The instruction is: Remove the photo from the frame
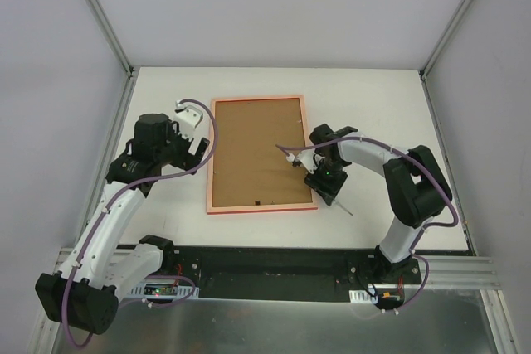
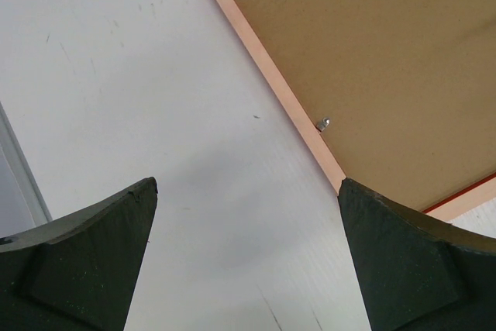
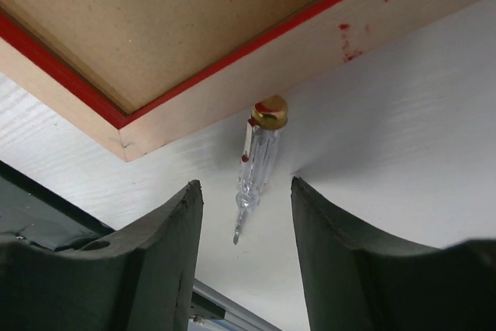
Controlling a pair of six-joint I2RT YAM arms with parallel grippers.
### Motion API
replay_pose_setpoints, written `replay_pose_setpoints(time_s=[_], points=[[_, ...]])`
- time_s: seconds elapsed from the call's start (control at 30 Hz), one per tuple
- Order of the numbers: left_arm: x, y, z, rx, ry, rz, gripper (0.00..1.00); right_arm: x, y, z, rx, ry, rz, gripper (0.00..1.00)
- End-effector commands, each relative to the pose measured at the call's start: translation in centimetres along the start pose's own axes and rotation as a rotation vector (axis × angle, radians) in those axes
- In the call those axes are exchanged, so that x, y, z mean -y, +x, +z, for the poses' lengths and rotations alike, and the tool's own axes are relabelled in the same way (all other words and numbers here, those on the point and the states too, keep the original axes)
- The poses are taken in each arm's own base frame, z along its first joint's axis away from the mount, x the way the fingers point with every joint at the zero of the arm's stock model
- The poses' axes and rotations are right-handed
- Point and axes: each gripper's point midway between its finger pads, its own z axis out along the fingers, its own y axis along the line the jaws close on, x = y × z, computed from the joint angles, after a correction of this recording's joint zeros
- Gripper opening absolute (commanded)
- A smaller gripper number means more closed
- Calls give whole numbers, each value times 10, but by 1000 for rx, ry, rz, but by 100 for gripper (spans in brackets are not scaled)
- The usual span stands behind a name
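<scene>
Picture frame found face down at mid-table, both grippers spread and holding nothing.

The white table [image 1: 166,97] is seen to carry the thin rectangular frame [image 1: 257,206], red-edged and pale pink wood on its back. It is laid at the centre with its long sides running from far edge to near edge. The plain brown backing board [image 1: 253,151] is seated in it, with small metal clips [image 2: 323,123] noted along its left side. The left gripper [image 2: 248,185] is positioned over bare table beside the frame's left long side, jaws spread wide. The right gripper [image 3: 246,184] is held at the frame's near-right corner, jaws apart. A small clear-handled, gold-capped screwdriver [image 3: 258,162] is observed lying there, cap just beside the frame; contact cannot be determined.
</scene>
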Motion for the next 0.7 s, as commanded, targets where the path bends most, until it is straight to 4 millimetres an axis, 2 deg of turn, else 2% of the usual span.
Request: replay_pose_setpoints(time_s=[0.0, 0.13, 0.27, 0.5, 0.63, 0.67], points=[[-1, 7, -5, -4, 7, -40, 99, 0, -3, 11, -2, 26, 39, 50], [-5, 6, -8, -1, 0, -60, 99, 6, -9, 14, 11, 70, 55, 47], [-7, 5, -10, 2, -6, -71, 99, 15, -12, 16, 4, 126, 64, 39], [-11, -1, -13, 0, -13, -74, 99, 19, -17, 18, -7, 163, 87, 38], [-12, -8, -13, 6, -10, -78, 99, 21, -23, 19, -2, 172, 97, 14], [-13, -11, -14, 9, -8, -76, 99, 28, -21, 16, -15, 211, 98, 10]])
